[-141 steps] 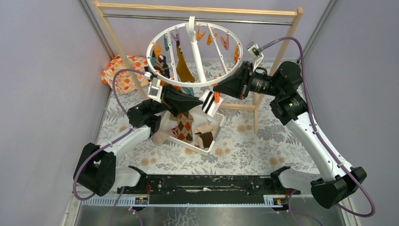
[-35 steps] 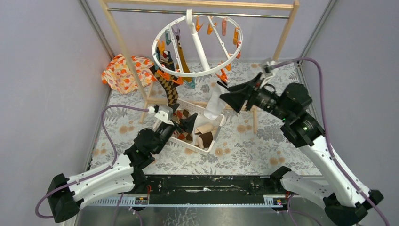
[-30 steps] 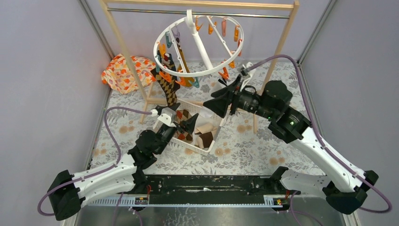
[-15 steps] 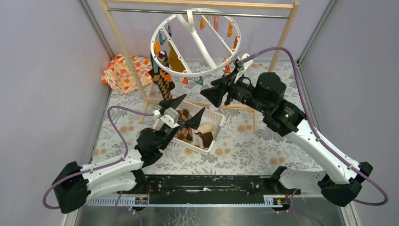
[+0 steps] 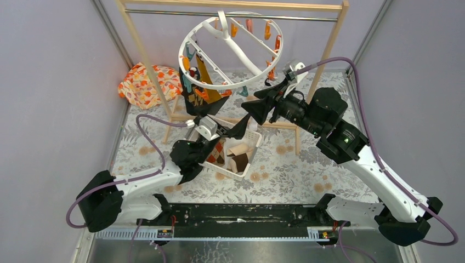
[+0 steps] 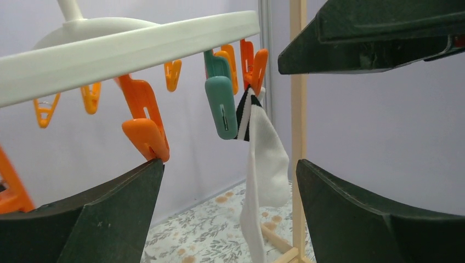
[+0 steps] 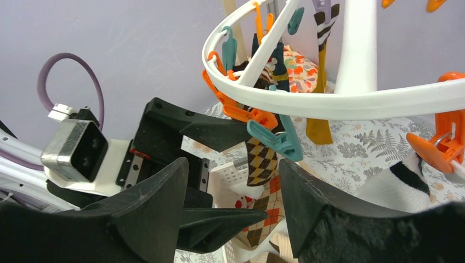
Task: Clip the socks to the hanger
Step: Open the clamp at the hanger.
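The hanger (image 5: pixel 228 86), a white ring with orange and teal clips, hangs tilted from the rail. A mustard sock (image 5: pixel 205 82) and a black-tan argyle sock (image 7: pixel 260 161) hang clipped at its left. A white sock with a black-striped cuff (image 6: pixel 267 167) hangs from an orange clip (image 6: pixel 255 64). More socks (image 5: pixel 240 155) lie in the basket. My left gripper (image 5: pixel 222 118) is open and empty just under the ring's near rim (image 6: pixel 126 49), beside a teal clip (image 6: pixel 221 104). My right gripper (image 5: pixel 262 100) is open and empty by the ring's right side, facing the left gripper (image 7: pixel 216 219).
A white slotted basket (image 5: pixel 253 157) stands on the floral cloth under the hanger. The wooden rail frame (image 5: pixel 329 43) surrounds the ring, with its low crossbar (image 5: pixel 282 125) behind the basket. An orange-flowered cloth bundle (image 5: pixel 145 82) lies at the back left.
My left gripper has risen from over the basket to the ring's near rim. My right gripper has drawn up and to the right. The ring has swung and tipped more steeply.
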Robot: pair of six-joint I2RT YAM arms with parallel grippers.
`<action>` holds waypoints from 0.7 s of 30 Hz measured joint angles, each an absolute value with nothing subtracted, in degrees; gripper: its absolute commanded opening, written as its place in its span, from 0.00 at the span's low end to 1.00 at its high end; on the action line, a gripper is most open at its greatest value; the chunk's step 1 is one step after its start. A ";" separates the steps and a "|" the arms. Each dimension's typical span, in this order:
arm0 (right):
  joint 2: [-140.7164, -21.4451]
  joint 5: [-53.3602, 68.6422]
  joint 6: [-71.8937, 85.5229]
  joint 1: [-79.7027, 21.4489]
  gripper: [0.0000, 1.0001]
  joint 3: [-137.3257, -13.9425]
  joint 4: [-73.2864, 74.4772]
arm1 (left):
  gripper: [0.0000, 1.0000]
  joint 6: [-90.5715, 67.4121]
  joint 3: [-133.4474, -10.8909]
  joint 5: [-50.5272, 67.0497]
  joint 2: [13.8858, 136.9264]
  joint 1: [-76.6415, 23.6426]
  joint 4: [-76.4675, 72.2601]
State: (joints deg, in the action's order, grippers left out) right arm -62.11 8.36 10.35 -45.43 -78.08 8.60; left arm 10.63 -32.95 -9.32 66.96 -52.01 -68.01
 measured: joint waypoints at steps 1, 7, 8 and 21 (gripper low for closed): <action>-61.89 8.14 10.26 -45.45 0.67 -78.28 8.82 | 0.99 10.50 -33.80 -9.08 68.07 -51.90 -68.62; -60.93 6.87 9.63 -45.43 0.67 -78.70 10.50 | 0.98 9.58 -35.35 -8.40 71.68 -51.27 -70.43; -60.77 6.68 9.52 -45.43 0.67 -78.70 10.74 | 0.98 9.54 -35.38 -8.45 71.92 -51.20 -70.70; -59.81 5.41 8.95 -45.43 0.67 -78.70 11.51 | 0.97 8.82 -35.42 -9.85 70.98 -49.71 -72.14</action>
